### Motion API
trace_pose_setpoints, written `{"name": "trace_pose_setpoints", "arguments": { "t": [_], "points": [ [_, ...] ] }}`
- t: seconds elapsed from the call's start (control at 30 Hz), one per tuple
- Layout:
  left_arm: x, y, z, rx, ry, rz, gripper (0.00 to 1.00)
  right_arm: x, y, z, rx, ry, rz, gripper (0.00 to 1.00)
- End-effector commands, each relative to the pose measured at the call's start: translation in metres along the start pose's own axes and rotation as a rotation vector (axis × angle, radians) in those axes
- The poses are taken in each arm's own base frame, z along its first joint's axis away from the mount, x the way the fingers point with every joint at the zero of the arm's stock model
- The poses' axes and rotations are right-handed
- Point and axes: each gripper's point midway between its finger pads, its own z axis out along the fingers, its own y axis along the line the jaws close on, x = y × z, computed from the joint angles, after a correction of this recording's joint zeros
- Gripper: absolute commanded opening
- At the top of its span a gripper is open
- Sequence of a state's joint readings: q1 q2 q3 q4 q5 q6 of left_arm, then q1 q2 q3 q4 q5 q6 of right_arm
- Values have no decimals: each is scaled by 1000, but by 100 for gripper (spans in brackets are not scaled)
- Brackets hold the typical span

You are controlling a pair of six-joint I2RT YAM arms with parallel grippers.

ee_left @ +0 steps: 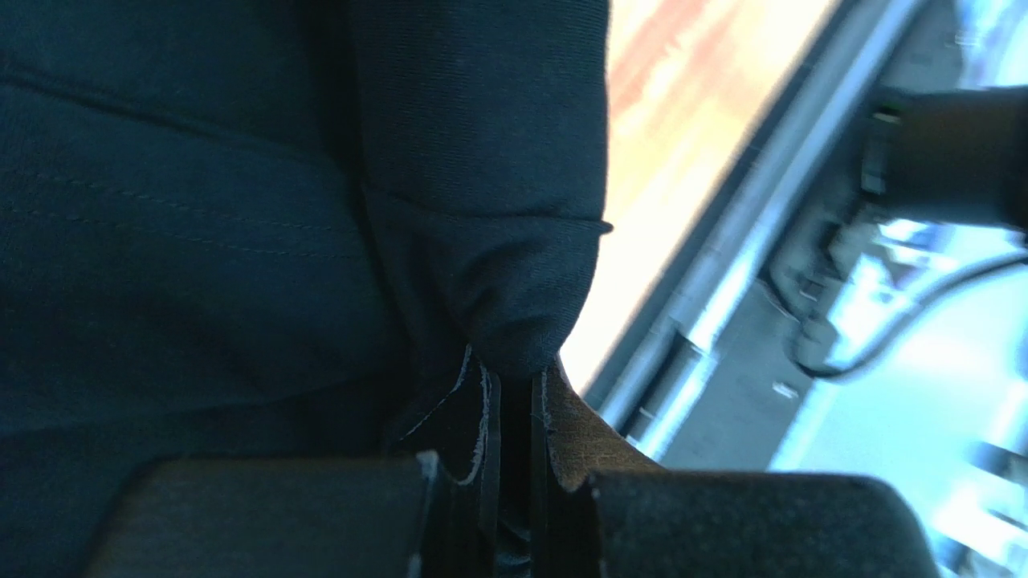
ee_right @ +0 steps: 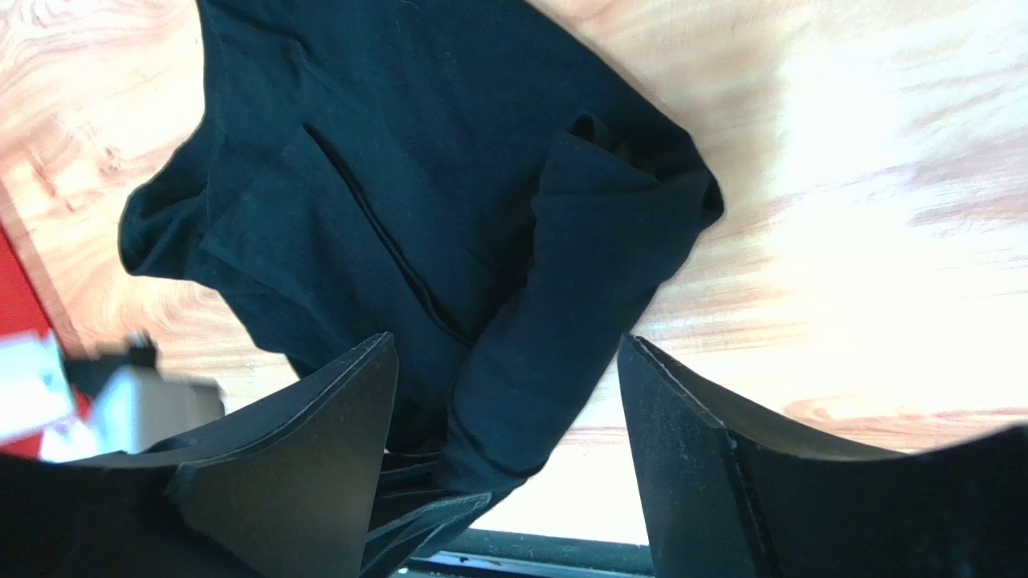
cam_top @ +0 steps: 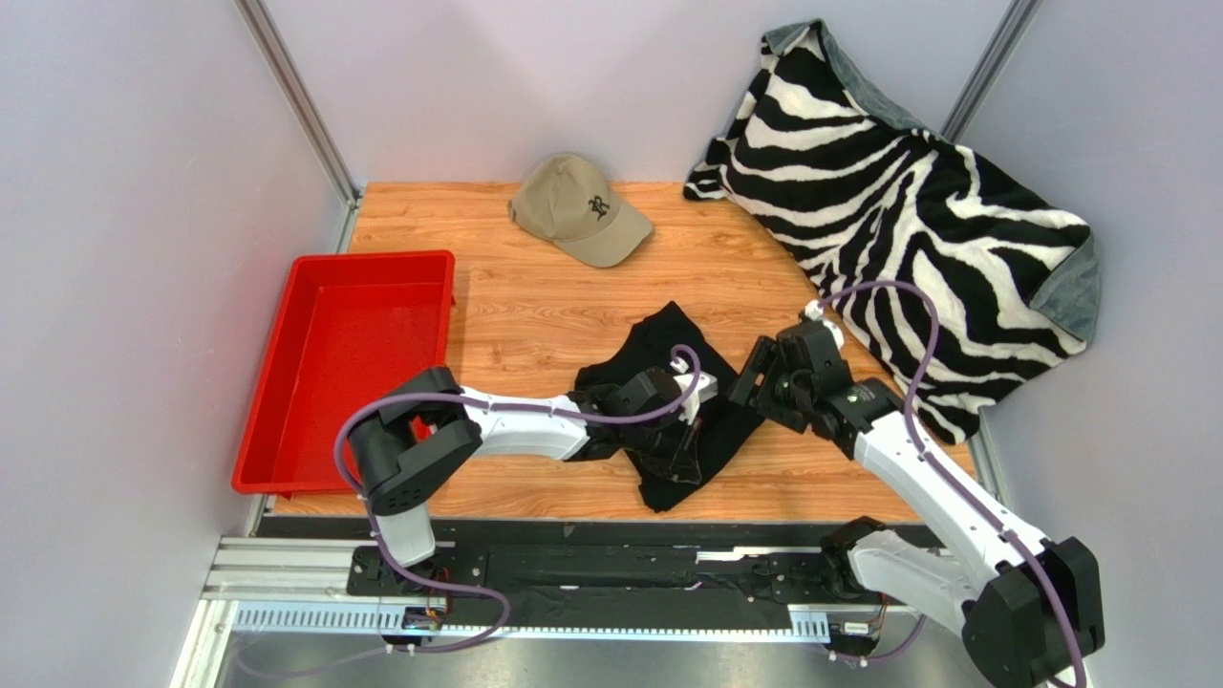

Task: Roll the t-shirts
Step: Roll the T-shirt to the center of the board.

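My left gripper (ee_left: 513,383) is pinched almost shut on a thin fold of the plain black soft cotton t-shirt (cam_top: 658,341). The shirt lies crumpled at the lower middle of the top view, on the light wooden table (cam_top: 531,316) near its front edge. My right gripper (ee_right: 507,352) hangs wide open just above the cloth, holding nothing. The shirt is not flat (folds overlap across the middle of the right wrist view), so rolling now would likely give a lopsided bundle. My pinch is shallow: a hard pull could slip it, or drag the shirt off the edge.
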State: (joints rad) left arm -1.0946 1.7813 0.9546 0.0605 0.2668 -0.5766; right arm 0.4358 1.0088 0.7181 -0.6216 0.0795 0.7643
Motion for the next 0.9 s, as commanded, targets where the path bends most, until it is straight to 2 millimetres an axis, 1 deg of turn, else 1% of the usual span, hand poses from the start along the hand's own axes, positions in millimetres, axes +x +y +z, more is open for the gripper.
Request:
{"name": "trace_pose_setpoints", "arguments": {
  "t": [0.0,0.03,0.07,0.13,0.2,0.3,0.53,0.7,0.77,0.8,0.87],
  "points": [
    [28,-32,-11,231,143,-156,2,10,3,2,-61,-50,60,70],
    [30,-31,-11,233,156,-178,2,15,-1,3,-58,-50,67,70],
    [31,-30,-11,230,164,-187,2,25,-8,6,-47,-39,76,70],
    [35,-28,-11,227,191,-218,2,29,-12,3,-59,-56,97,70],
    [37,-28,-12,238,214,-247,2,38,-22,3,-61,-64,124,70],
    [39,-26,-11,241,235,-285,1,44,-30,4,-55,-70,151,71],
    [40,-19,-8,234,262,-345,2,52,-45,8,-4,-64,188,71],
    [37,-20,-7,234,272,-348,1,47,-48,12,18,-91,197,71],
    [34,-19,-6,234,271,-350,2,48,-52,18,56,-90,196,68],
    [34,-19,-7,233,271,-352,2,47,-55,20,78,-89,203,65],
    [32,-19,-7,236,268,-352,1,45,-56,22,108,-87,200,63]
  ]
}}
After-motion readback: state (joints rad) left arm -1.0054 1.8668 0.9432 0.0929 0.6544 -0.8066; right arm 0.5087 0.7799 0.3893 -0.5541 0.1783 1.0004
